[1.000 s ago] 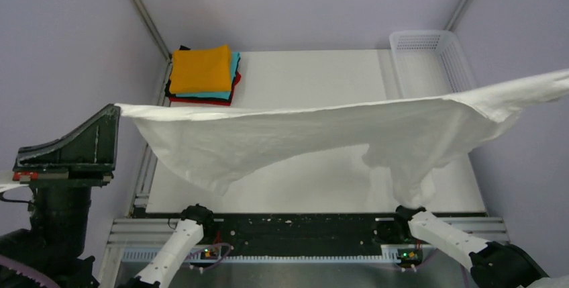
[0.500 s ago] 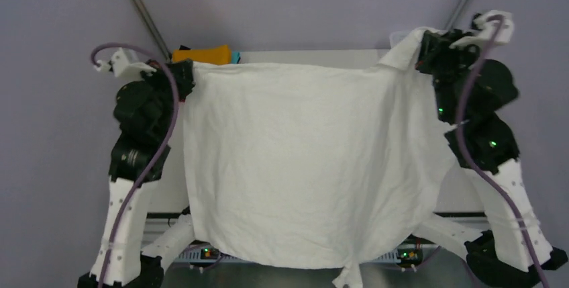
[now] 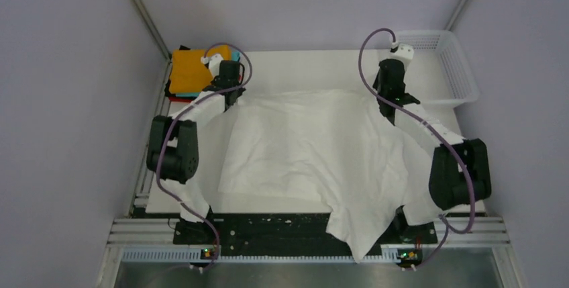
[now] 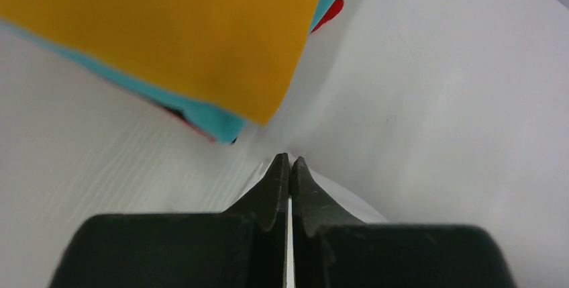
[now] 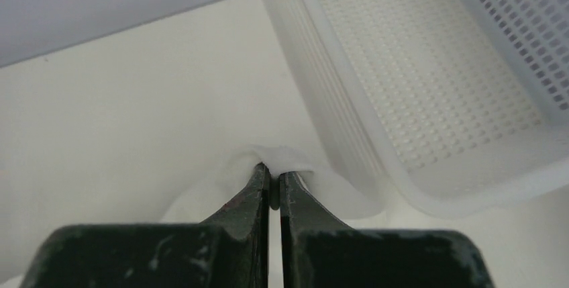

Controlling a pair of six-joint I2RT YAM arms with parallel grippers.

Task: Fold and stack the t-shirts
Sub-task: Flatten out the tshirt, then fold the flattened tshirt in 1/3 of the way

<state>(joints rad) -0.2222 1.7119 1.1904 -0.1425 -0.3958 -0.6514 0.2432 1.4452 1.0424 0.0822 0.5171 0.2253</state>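
A large wrinkled white t-shirt (image 3: 308, 147) lies spread on the table, its near part hanging over the front edge. My left gripper (image 3: 231, 93) is shut on its far left corner, white cloth (image 4: 339, 193) pinched between the fingers (image 4: 290, 160). My right gripper (image 3: 388, 97) is shut on the far right corner, a fold of shirt (image 5: 282, 155) bunched at the fingertips (image 5: 272, 169). A stack of folded t-shirts (image 3: 198, 73), orange on top (image 4: 168, 33) over teal (image 4: 215, 121) and red (image 4: 333, 11), sits just beyond the left gripper.
A white mesh basket (image 3: 463, 73) stands at the far right corner, its wall (image 5: 402, 197) close beside the right gripper. Grey walls enclose the table on the left, right and back. Both arms reach forward along the table's sides.
The shirt was stretched in the air between the raised arms. Both arms have swung forward and down, and the shirt now lies flat on the table.
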